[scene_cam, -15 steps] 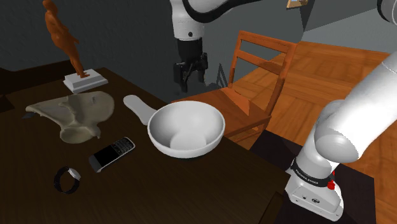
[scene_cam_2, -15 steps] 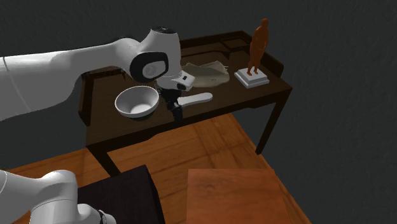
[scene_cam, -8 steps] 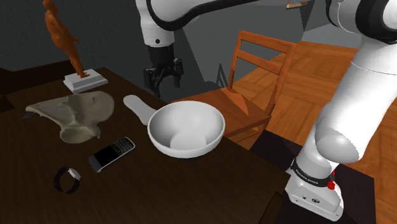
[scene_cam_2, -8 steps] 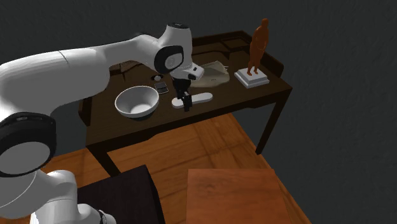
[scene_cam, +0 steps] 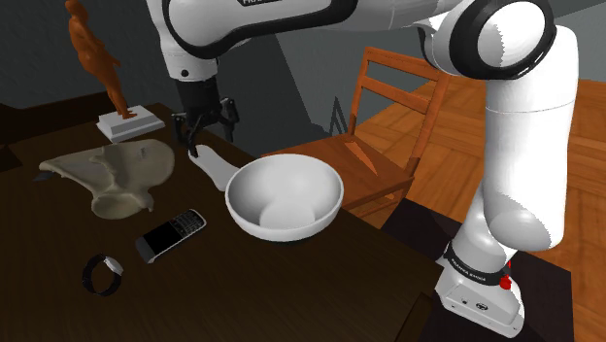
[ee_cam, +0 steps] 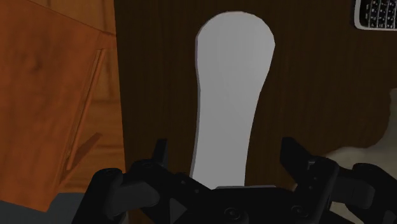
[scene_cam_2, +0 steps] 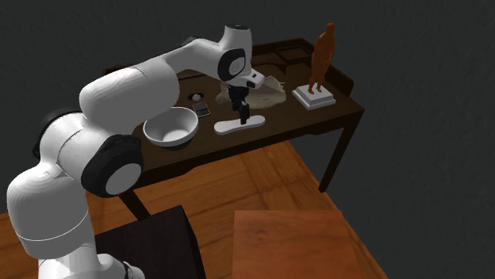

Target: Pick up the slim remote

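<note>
The slim remote (scene_cam: 213, 167) is a plain white, elongated slab lying flat on the dark table (scene_cam: 291, 282), between a white bowl (scene_cam: 284, 197) and a beige cloth (scene_cam: 112, 175). My black gripper (scene_cam: 206, 131) hangs open just above the remote's far end, pointing down. In the second exterior view the gripper (scene_cam_2: 238, 111) stands over the remote (scene_cam_2: 239, 124) near the table's front edge. In the wrist view the remote (ee_cam: 226, 95) runs lengthwise between the spread fingers (ee_cam: 160, 153) of the gripper (ee_cam: 226, 153), and neither finger touches it.
A black phone (scene_cam: 172, 233) and a dark wristband (scene_cam: 102, 273) lie nearer the camera than the cloth. A brown figurine (scene_cam: 97, 58) on a white base stands at the back. A wooden chair (scene_cam: 393, 107) is beside the table edge, over a wood floor.
The arm has swung toward the shoulder view's left, from near the bowl to above the remote. The gripper stayed open, and nothing on the table moved.
</note>
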### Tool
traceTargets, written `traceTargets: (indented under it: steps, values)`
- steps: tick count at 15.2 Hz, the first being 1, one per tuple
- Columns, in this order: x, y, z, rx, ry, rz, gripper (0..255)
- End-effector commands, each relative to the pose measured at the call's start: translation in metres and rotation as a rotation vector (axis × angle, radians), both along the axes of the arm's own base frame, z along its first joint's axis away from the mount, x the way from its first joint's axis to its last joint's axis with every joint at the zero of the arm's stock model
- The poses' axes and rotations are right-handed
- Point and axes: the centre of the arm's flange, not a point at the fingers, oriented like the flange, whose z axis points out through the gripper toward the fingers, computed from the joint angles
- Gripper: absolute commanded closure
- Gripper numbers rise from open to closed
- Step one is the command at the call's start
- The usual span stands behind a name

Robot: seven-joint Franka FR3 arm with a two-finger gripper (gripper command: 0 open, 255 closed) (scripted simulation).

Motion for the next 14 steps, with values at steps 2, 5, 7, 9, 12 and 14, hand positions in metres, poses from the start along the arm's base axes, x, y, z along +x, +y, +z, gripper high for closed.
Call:
traceTargets:
  steps: [2, 5, 7, 9, 12, 14]
  values:
    - [0.007, 0.005, -0.013, 0.002, -0.002, -0.005, 0]
    - [0.007, 0.005, -0.029, 0.002, -0.002, -0.005, 0]
    - [0.007, 0.005, -0.040, 0.002, -0.002, -0.005, 0]
    - [0.007, 0.005, -0.043, 0.002, -0.002, -0.005, 0]
    - [0.008, 0.005, -0.042, 0.002, -0.002, -0.005, 255]
    - [0.008, 0.005, -0.042, 0.002, -0.002, -0.005, 255]
